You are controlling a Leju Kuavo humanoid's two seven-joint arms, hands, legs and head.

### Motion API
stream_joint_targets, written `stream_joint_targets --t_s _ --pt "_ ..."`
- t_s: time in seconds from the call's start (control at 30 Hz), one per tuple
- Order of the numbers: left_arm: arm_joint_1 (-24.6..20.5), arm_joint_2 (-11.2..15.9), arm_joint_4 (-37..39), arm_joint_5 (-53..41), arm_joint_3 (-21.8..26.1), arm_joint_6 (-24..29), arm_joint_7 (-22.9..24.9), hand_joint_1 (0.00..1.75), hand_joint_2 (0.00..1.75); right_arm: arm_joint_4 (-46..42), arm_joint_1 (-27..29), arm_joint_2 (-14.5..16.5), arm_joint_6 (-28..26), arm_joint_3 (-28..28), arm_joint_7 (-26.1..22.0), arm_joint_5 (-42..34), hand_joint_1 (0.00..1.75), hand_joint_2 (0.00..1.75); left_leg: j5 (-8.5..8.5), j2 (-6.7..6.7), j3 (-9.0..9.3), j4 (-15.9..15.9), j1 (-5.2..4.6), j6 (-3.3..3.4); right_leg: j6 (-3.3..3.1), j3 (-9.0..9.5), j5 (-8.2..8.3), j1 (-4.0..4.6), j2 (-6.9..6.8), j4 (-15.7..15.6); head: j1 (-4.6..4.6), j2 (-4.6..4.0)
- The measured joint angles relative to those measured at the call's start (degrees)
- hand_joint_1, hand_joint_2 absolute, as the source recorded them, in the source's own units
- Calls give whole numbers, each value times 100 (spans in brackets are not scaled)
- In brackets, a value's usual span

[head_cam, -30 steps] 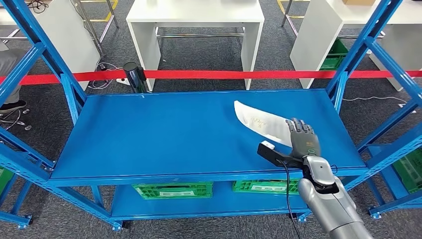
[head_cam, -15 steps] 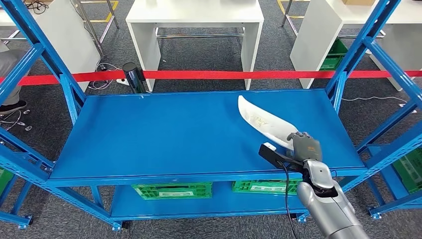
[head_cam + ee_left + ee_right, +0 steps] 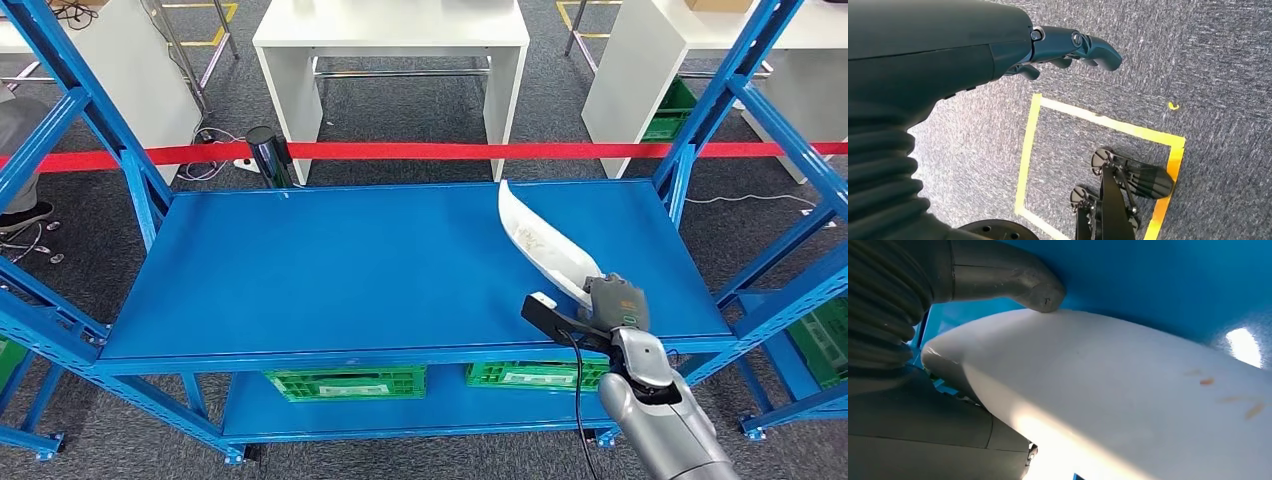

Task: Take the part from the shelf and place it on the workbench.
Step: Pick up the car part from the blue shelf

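Gripping part near shelf edge, right robot hand.

— Bright, even overhead light from the head; soft shadows only, sharp throughout, slight bending toward the edges.
— Right wrist: glare patch on the blue shelf, white part washed out, soft, too close.
— Left wrist: well lit, hand dark.

No readable text anywhere I can see except a small "r" on my right hand's fingertip. Faint brownish marks on the white part held in my right hand, too blurry to read. White labels on the green crates below the hand, illegible too.
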Motion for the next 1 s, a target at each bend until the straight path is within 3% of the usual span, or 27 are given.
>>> stream_joint_targets --t_s 0.8,1.0 --pt "2 -21 9 67 0 0 -93 0 175 -62 22 -9 28 0 -40 -3 175 175 0 0 6 0 0 0 0 9 0 1 0 0 0 1" --pt "30 -27 9 139 5 0 58 0 175 -247 -188 -20 -536 -95 -449 -616 175 175 4 -1 2 0 -5 -3 3 14 6 1 0 1 0 1"
